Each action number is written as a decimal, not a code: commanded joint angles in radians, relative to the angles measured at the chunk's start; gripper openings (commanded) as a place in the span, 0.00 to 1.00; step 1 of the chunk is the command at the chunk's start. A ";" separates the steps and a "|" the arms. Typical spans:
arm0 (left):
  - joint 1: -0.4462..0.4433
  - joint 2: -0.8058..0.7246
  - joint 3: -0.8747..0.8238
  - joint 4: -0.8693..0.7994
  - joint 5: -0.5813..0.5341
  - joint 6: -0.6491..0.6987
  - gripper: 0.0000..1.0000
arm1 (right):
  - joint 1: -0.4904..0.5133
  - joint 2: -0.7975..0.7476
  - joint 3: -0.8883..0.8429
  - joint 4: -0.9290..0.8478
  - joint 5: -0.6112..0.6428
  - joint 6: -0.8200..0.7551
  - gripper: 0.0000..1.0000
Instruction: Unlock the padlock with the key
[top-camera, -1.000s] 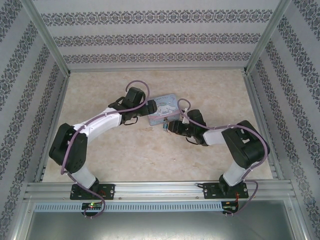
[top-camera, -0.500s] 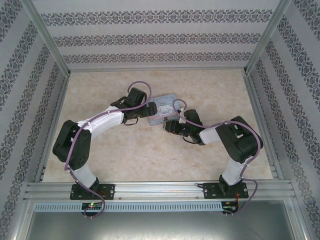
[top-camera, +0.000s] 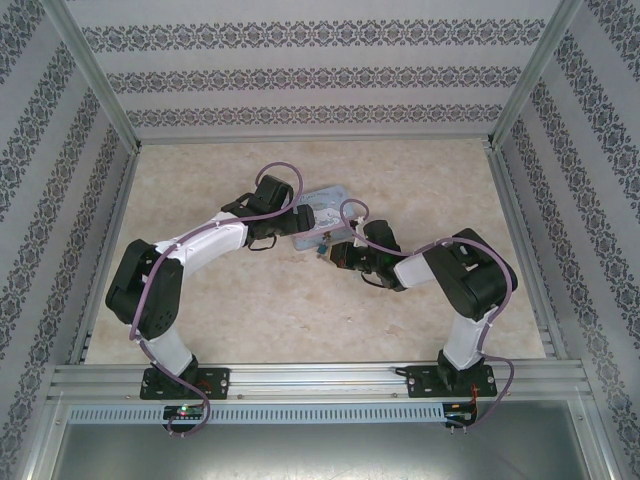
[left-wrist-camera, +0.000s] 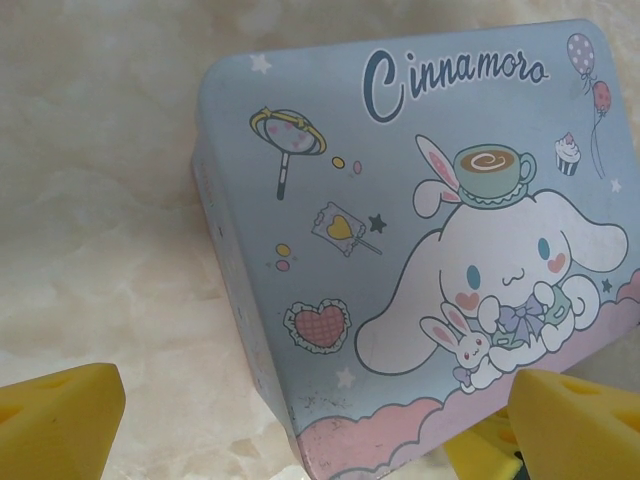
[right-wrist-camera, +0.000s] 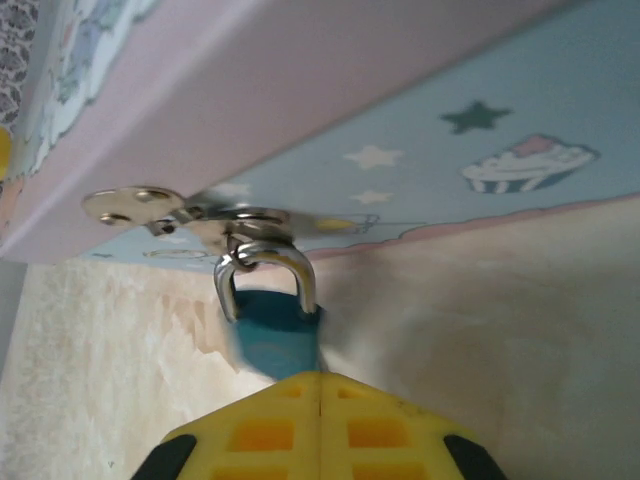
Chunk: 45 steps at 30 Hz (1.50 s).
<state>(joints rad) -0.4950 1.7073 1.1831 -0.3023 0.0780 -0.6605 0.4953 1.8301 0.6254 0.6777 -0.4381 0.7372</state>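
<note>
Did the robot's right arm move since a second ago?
Yes. The right arm's elbow swung left, away from the right side rail, and now sits almost above its own base.

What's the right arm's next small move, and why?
Probably ease the right gripper straight in toward the padlock. Its fingers are shut just below the blue body, which hangs by its shackle from the hasp on the tin; the left gripper is open above the tin. Whether the fingers pinch the key is hidden.
</note>
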 joint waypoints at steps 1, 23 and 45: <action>0.018 0.006 0.011 -0.005 -0.005 0.029 0.98 | 0.001 0.013 -0.009 0.027 0.000 0.017 0.00; 0.016 -0.040 -0.040 -0.008 -0.026 0.049 0.99 | -0.034 -0.046 -0.024 0.110 -0.010 0.113 0.32; 0.017 -0.069 -0.053 -0.006 -0.025 0.036 0.99 | -0.021 0.001 0.124 -0.035 0.003 0.094 0.49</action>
<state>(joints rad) -0.4889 1.6623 1.1034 -0.3004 0.0734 -0.6384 0.4625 1.8568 0.7712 0.6395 -0.4500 0.8577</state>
